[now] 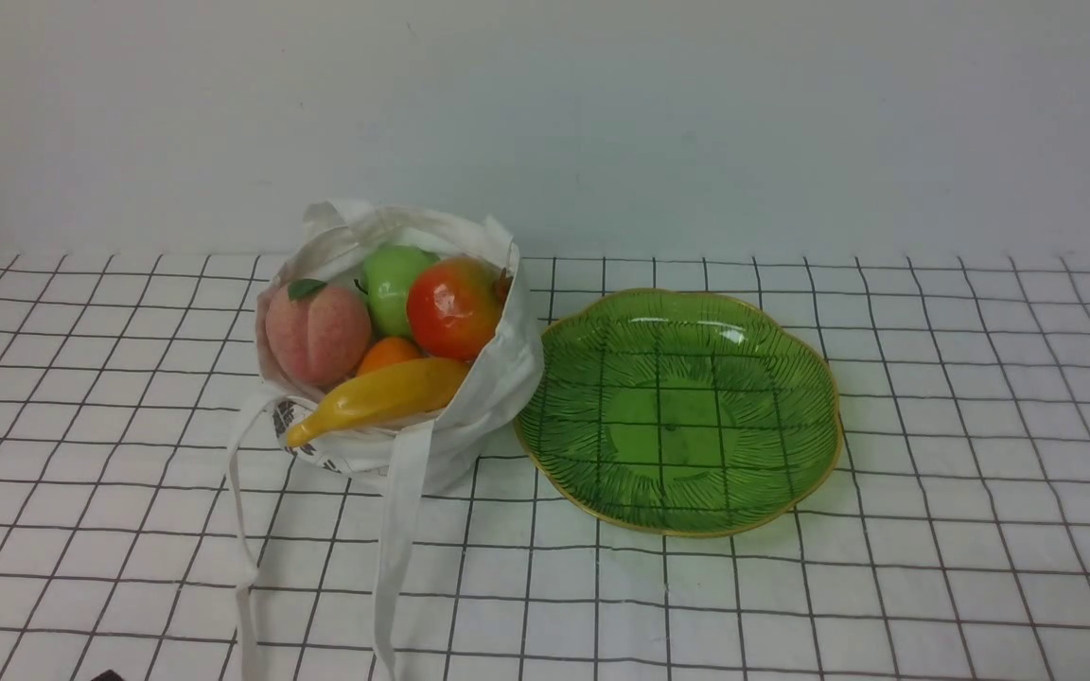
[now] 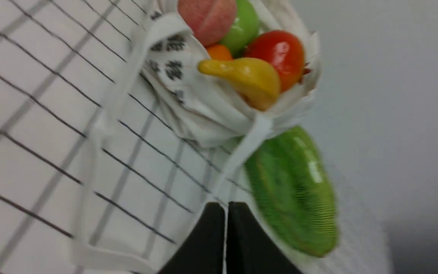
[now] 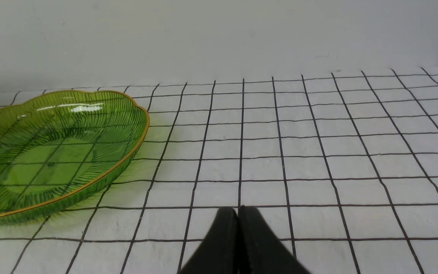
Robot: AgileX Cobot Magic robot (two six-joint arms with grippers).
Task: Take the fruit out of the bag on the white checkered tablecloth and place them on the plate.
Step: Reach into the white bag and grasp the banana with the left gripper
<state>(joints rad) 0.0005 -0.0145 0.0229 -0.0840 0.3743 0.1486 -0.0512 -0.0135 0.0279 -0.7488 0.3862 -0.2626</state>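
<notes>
The white bag (image 1: pixel 498 388) stands on the checkered tablecloth (image 1: pixel 933 530), holding a pink peach (image 1: pixel 316 331), green apple (image 1: pixel 392 276), red-orange apple (image 1: pixel 453 307), small orange (image 1: pixel 387 353) and yellow banana (image 1: pixel 379 397). The green plate (image 1: pixel 677 411) lies empty just right of it. Neither gripper shows in the front view. In the left wrist view the left gripper (image 2: pixel 226 207) is shut and empty, away from the bag (image 2: pixel 203 110), with the banana (image 2: pixel 247 76) and plate (image 2: pixel 295 190) ahead. In the right wrist view the right gripper (image 3: pixel 238 210) is shut and empty above the cloth, beside the plate (image 3: pixel 51 152).
The bag's long white straps (image 1: pixel 400 539) trail toward the table's front edge. A plain pale wall (image 1: pixel 696 113) rises behind the table. A tiny dark corner (image 1: pixel 105 675) shows at the front view's bottom edge.
</notes>
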